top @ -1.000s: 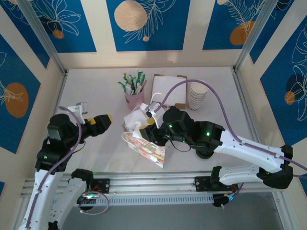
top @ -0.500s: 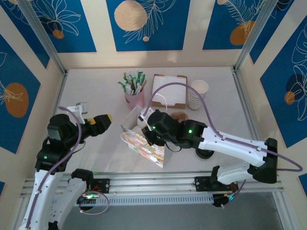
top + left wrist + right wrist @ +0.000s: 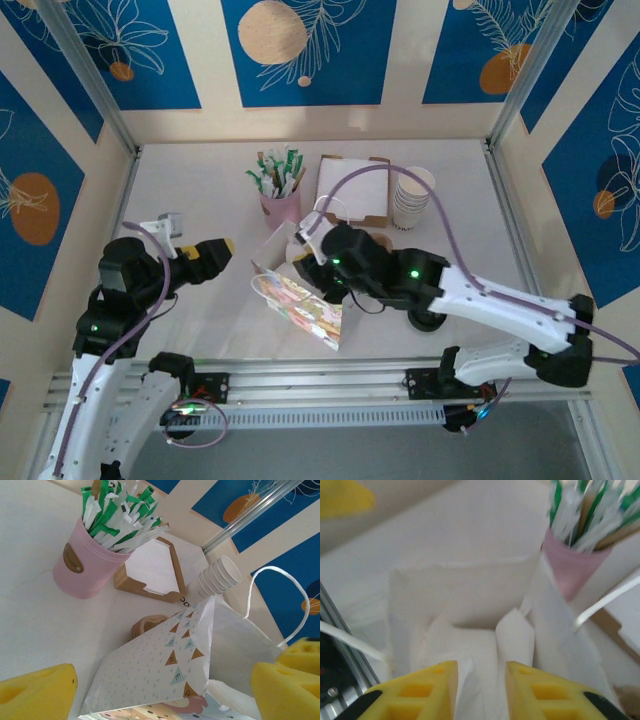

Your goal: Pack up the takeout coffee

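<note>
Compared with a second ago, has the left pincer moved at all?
No. The left pincer stays where it was, open, just left of the pink cup.

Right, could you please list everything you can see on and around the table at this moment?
pink cup of green-and-white wrapped sticks: one, pink, back middle of the table.
brown cardboard tray of white napkins: one, brown, right of the pink cup.
stack of lidless white paper cups: one, white, right of the tray.
patterned paper gift bag with white cord handles: one, pastel print, front middle.
tan rounded item: one, tan, behind the bag; unidentifiable.
round black item: one, black, front right of the table, partly hidden; unidentifiable.
white table: one, white, beneath everything.
left pincer: one, yellow-tipped, open, left of the bag.
right pincer: one, yellow-tipped, jaws apart, over the bag's mouth.
</note>
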